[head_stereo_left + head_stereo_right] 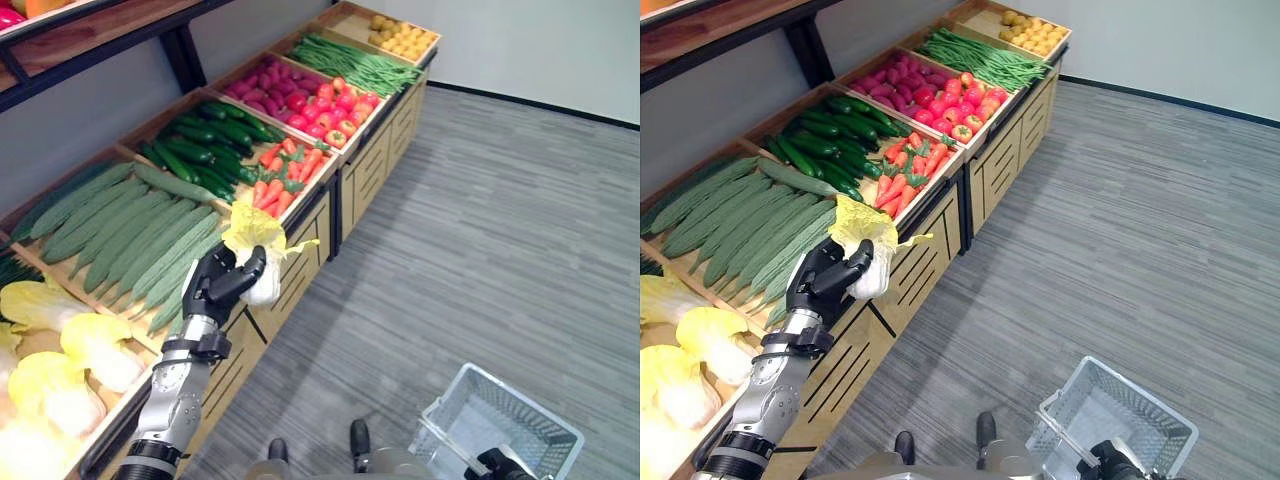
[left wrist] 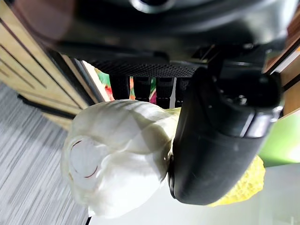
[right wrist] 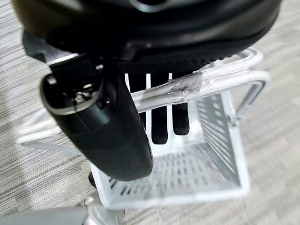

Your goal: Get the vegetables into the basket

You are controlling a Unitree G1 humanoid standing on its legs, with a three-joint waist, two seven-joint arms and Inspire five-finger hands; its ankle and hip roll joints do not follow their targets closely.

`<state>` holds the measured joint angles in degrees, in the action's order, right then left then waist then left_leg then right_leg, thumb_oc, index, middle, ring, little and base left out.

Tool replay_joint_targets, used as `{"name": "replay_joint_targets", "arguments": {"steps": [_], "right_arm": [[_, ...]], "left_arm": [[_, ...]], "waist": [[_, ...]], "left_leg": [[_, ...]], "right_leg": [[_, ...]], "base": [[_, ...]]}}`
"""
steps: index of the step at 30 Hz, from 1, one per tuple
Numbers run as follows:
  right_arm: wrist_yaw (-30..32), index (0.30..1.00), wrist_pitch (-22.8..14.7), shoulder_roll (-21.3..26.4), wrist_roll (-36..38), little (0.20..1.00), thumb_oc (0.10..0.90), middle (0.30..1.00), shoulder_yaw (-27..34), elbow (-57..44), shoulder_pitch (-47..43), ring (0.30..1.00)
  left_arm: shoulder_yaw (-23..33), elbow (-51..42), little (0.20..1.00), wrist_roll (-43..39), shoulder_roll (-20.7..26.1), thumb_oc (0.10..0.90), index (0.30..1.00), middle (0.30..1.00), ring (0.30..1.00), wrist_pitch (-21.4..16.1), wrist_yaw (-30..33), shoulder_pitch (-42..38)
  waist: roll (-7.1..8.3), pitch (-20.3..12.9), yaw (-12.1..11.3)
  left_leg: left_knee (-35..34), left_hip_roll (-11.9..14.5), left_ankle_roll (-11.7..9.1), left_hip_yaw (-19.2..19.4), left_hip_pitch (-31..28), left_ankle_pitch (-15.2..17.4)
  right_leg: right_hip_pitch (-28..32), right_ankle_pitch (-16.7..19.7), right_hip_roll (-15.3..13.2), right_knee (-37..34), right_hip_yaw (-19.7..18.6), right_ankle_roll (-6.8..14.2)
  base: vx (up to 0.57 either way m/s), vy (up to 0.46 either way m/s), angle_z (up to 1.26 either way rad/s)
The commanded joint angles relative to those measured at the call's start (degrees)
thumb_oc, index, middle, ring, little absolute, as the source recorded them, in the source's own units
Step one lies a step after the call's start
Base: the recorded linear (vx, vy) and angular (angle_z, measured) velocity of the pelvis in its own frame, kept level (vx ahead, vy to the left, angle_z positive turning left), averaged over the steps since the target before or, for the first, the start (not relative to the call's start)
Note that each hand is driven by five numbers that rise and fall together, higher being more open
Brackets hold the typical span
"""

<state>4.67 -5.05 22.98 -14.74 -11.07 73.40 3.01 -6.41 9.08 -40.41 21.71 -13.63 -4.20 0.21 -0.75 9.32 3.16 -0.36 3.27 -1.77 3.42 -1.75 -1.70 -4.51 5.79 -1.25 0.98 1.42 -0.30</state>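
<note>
the white basket [image 1: 500,425] sits low at the near right over the grey striped floor [image 1: 480,230], and nothing shows inside it in the right wrist view. its taped handle [image 3: 187,86] runs across the right hand [image 3: 101,126], whose fingers [image 3: 159,124] curl over the bar with the thumb on the other side, so that hand grips the handle.

along the left stands a long wooden display stand [image 1: 300,250] split into bins. nearest, at the far left edge, lie pale yellow cabbages [image 1: 85,350]. next come long ridged pale green gourds [image 1: 120,235], then dark green cucumbers [image 1: 205,145], with a small bin of carrots [image 1: 285,175] on the aisle side. further along are purple-red sweet potatoes [image 1: 265,85] beside red peppers [image 1: 335,110], then green beans [image 1: 355,62], and in the farthest bin small yellow fruits [image 1: 400,38]. a dark shelf [image 1: 90,35] hangs above the stand at the upper left.

the left hand [image 1: 220,285] is raised just over the front edge of the stand, between the gourd bin and the carrots. its fingers and thumb [image 2: 215,140] close round a cabbage [image 1: 255,245], white at the stem end and frilly yellow at the top, held clear of the bins. the basket is well apart from it, to the near right, with open floor between them.
</note>
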Motion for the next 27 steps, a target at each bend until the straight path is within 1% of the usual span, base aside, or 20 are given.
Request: {"name": "replay_joint_targets", "arguments": {"steps": [1,2,3,5,6,7,8,9,12,13,14,16,18,19,20,23,26,27], "right_arm": [[-0.1,0.3,-1.3,-0.5,2.1,0.3,0.4,0.3,0.6,-0.1,-0.8,0.3],[0.0,0.3,-1.3,-0.5,2.3,0.3,0.4,0.3,0.8,-0.2,-0.8,0.3],[0.0,0.3,-1.2,-0.5,2.3,0.3,0.4,0.3,0.9,-0.2,-0.8,0.3],[-0.2,0.3,-1.2,-0.8,2.4,0.3,0.4,0.3,0.8,-0.5,-0.8,0.3],[-0.3,0.3,-1.2,-1.0,2.3,0.3,0.4,0.3,0.7,-1.1,-1.1,0.3],[-0.3,0.3,-1.2,-1.1,2.3,0.3,0.4,0.3,0.4,-1.4,-1.4,0.3],[-0.3,0.3,-1.2,-1.1,2.3,0.3,0.4,0.3,0.4,-1.4,-1.4,0.3],[-0.2,0.3,-1.2,-1.3,2.5,0.3,0.4,0.3,0.4,-1.4,-1.7,0.3],[-0.1,0.3,-1.1,-1.5,2.7,0.3,0.4,0.3,0.4,-1.4,-1.8,0.3],[-0.1,0.3,-1.1,-1.6,2.5,0.3,0.4,0.3,0.4,-1.5,-1.8,0.3],[0.0,0.3,-1.2,-1.7,2.2,0.3,0.4,0.3,0.2,-1.7,-1.7,0.3],[0.1,0.3,-1.1,-1.9,1.9,0.3,0.4,0.3,0.2,-1.5,-2.2,0.3],[0.1,0.3,-1.1,-2.0,1.9,0.3,0.4,0.3,0.1,-1.5,-2.2,0.3],[0.1,0.3,-1.3,-2.2,2.0,0.3,0.4,0.3,-0.1,-1.8,-2.2,0.3],[0.1,0.3,-1.4,-2.2,2.0,0.3,0.4,0.3,-0.1,-1.8,-2.3,0.3],[0.4,0.3,-1.3,-2.4,2.6,0.3,0.4,0.3,0.0,-1.4,-2.4,0.3],[0.7,0.3,-1.3,-2.4,3.2,0.3,0.4,0.3,0.1,-1.7,-2.1,0.3],[0.7,0.3,-1.6,-2.1,3.3,0.3,0.4,0.3,0.0,-2.0,-1.7,0.3]], "left_arm": [[4.2,-7.4,0.3,0.8,2.8,0.4,0.3,0.3,0.3,-7.0,-1.4,-2.6],[4.0,-7.5,0.3,1.0,2.9,0.4,0.3,0.3,0.3,-7.2,-1.3,-2.9],[4.0,-7.5,0.3,1.0,2.9,0.4,0.3,0.3,0.3,-7.2,-1.3,-2.9],[3.6,-6.7,0.3,1.3,3.2,0.4,0.3,0.3,0.3,-7.1,-1.4,-3.2],[3.6,-6.3,0.3,1.4,3.4,0.4,0.3,0.3,0.3,-7.2,-1.4,-3.4],[3.7,-5.7,0.3,1.5,3.5,0.4,0.3,0.3,0.3,-7.1,-1.1,-3.6],[3.7,-5.7,0.3,1.5,3.5,0.4,0.3,0.3,0.3,-7.1,-1.2,-3.6],[3.5,-5.5,0.3,1.7,3.8,0.4,0.3,0.3,0.3,-7.1,-1.0,-4.0],[3.8,-5.5,0.3,1.9,4.5,0.4,0.3,0.3,0.3,-6.8,-0.9,-3.9],[4.0,-5.9,0.3,2.0,4.6,0.4,0.3,0.3,0.3,-6.6,-0.9,-3.7],[4.4,-5.9,0.3,2.1,4.9,0.4,0.3,0.3,0.3,-6.4,-1.3,-3.3],[5.1,-6.2,0.3,2.1,5.1,0.4,0.3,0.3,0.3,-6.1,-1.5,-2.8],[5.3,-6.3,0.3,2.2,5.2,0.4,0.3,0.3,0.3,-6.1,-1.5,-2.5],[5.4,-5.8,0.3,2.2,5.5,0.4,0.3,0.3,0.3,-6.0,-1.7,-2.3],[5.5,-5.8,0.3,2.2,5.6,0.4,0.3,0.3,0.3,-6.0,-1.7,-2.3],[5.4,-4.9,0.3,2.0,5.1,0.4,0.3,0.3,0.3,-6.2,-1.7,-2.7],[5.3,-4.7,0.3,1.4,4.3,0.4,0.3,0.3,0.3,-6.2,-1.9,-2.8],[5.6,-4.2,0.3,1.2,3.7,0.4,0.3,0.3,0.3,-6.2,-1.9,-2.6]], "waist": [[2.77,-1.1,-0.8],[2.94,-0.9,-0.6],[2.95,-0.9,-0.7],[3.4,-0.5,-0.3],[3.98,0.2,0.0],[4.0,0.4,-0.2],[4.0,0.4,-0.3],[3.99,0.8,-0.6],[2.98,1.2,-2.0],[2.55,0.9,-2.6],[2.55,0.3,-3.2],[2.6,-0.5,-4.3],[2.83,-0.8,-4.5],[3.66,-1.6,-5.0],[3.75,-1.4,-5.0],[3.66,-1.8,-4.6],[3.36,-1.9,-3.9],[2.97,-2.0,-3.4]], "left_leg": [[-0.8,-1.8,1.1,3.6,-1.0,1.7],[-0.9,-2.3,1.5,4.2,-1.0,2.1],[-0.9,-2.3,1.5,4.2,-1.0,2.1],[-0.8,-2.9,1.9,5.5,-1.0,2.4],[-0.5,-3.5,2.3,7.1,-0.6,2.8],[-0.4,-3.4,2.4,8.1,-0.3,2.9],[-0.3,-3.3,2.4,8.2,-0.3,2.9],[-0.1,-3.0,2.5,9.1,0.1,2.8],[0.8,-1.5,2.8,11.4,1.2,2.8],[1.1,-1.0,2.9,12.5,1.5,2.6],[0.8,-0.5,2.7,14.1,1.3,2.6],[0.9,0.1,2.7,16.0,1.5,2.4],[1.0,0.1,2.7,16.7,1.4,2.4],[0.9,-0.3,1.9,17.2,0.4,3.5],[1.1,0.0,2.3,18.2,1.1,2.3],[1.3,0.7,1.5,19.1,0.4,1.9],[1.0,2.1,0.2,19.9,-0.3,0.8],[1.2,3.6,-1.1,20.7,-0.6,-0.4]], "right_leg": [[2.0,-1.1,-8.6,2.1,-5.3,8.5],[1.3,-0.4,-9.1,2.4,-5.9,9.0],[1.2,-0.4,-9.1,2.4,-6.0,9.1],[-0.2,1.4,-9.5,2.6,-7.4,9.8],[-2.3,5.0,-10.2,2.4,-8.4,11.0],[-3.3,5.3,-10.2,2.4,-8.3,11.1],[-3.3,5.3,-10.2,2.5,-8.4,11.1],[-4.3,5.6,-10.3,3.3,-7.2,10.8],[-3.1,1.4,-11.6,7.6,2.0,9.3],[-2.0,-0.3,-12.3,9.6,5.5,8.7],[-0.5,-1.4,-13.1,10.9,8.2,8.4],[1.2,-1.9,-14.1,12.5,11.4,8.3],[1.7,-1.5,-14.2,12.3,11.8,8.6],[2.9,-1.7,-13.9,9.8,12.3,9.8],[2.5,-0.6,-13.8,9.4,12.8,9.0],[3.2,-1.8,-12.2,6.3,12.4,8.7],[4.3,-2.8,-10.2,3.0,12.0,8.0],[5.2,-3.6,-8.4,1.2,11.3,7.2]], "base": [[-0.04,0.41,-0.71],[-0.03,0.223,-0.56],[-0.04,0.142,-0.26],[-0.08,0.14,-0.16],[-0.15,0.152,-0.17],[-0.12,0.1,-0.36],[-0.09,0.032,-0.73],[-0.09,0.03,-0.84],[-0.11,0.055,-0.62],[-0.11,0.035,-0.59],[-0.11,0.002,-0.6],[-0.07,-0.046,-0.57],[0.02,-0.077,-0.48],[0.0,-0.118,-0.47],[0.02,-0.133,-0.38],[0.0,-0.154,-0.44],[0.02,-0.253,-0.26],[0.03,-0.444,-0.48]]}}
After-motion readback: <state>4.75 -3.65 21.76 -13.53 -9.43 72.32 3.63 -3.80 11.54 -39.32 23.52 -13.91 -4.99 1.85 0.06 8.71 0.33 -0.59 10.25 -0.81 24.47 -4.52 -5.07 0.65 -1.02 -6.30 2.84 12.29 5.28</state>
